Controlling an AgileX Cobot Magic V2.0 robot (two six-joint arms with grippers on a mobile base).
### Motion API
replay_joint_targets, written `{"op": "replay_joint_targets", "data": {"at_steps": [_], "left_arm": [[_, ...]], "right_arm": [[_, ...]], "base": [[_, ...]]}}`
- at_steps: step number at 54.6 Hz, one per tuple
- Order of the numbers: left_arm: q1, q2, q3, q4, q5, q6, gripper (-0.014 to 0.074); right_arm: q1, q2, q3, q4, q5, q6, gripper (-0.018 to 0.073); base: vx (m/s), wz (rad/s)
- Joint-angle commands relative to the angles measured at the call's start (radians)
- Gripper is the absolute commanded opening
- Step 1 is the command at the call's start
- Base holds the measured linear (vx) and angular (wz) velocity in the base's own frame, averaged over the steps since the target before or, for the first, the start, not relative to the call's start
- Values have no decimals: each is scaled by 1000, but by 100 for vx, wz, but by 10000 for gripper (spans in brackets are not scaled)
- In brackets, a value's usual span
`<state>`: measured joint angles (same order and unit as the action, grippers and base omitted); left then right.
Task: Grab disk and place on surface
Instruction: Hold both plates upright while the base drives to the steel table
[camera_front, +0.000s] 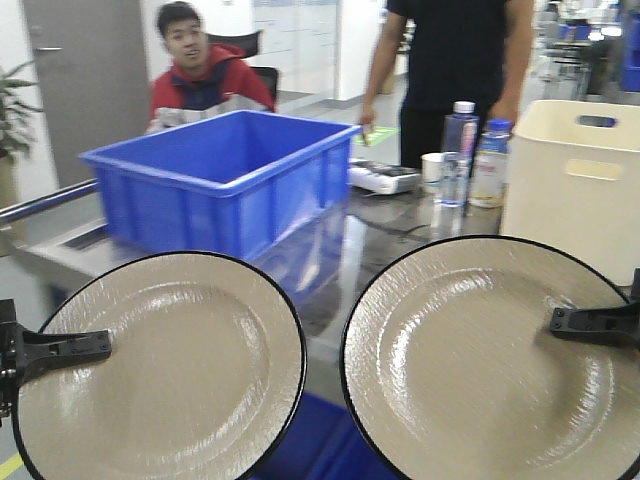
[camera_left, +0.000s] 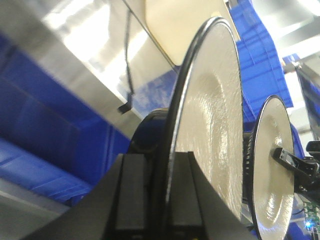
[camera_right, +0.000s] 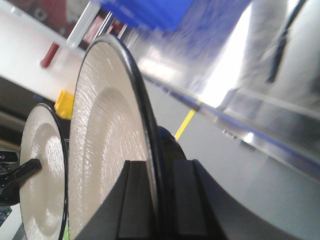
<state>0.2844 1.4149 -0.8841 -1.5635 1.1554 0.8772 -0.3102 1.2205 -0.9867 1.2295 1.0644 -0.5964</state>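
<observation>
Two beige disks held up, neither set down yet.

The left claw (camera_left: 165, 200) is pinching the rim of the left disk (camera_front: 160, 370), a round, glossy beige plate with a thin black edge, at the lower left of the front view. The right claw (camera_right: 160, 200) is pinching the matching right disk (camera_front: 490, 370) at the lower right. Both disks stand upright, facing the camera, in front of the dark, glossy tabletop (camera_front: 375, 235), which lies in the middle of the frame and touches neither. I judge the grabbing done and the placing wholly left to do. Behind stand a blue plastic crate (camera_front: 225, 175), a cream plastic bin (camera_front: 575, 190) and two clear labelled bottles (camera_front: 460, 150). Their labels are too blurred to read, and no other writing is legible.
</observation>
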Motion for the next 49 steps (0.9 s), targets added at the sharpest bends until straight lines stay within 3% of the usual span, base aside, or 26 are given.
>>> {"op": "replay_joint_targets", "data": {"at_steps": [1,31,49], "left_arm": [[-1,-39,-29,-143,92,-15,-1],[-1,-39,-29,-143,92,-15,-1],[-1,-39,-29,-143,92,-15,-1]], "right_arm": [[-7,-30,-30,130,0,1,-9],[-7,-30,-30,130,0,1,-9],[-7,-30,-30,130,0,1,-9]], "base": [[27,-59],[22,-59],[15,-29]]}}
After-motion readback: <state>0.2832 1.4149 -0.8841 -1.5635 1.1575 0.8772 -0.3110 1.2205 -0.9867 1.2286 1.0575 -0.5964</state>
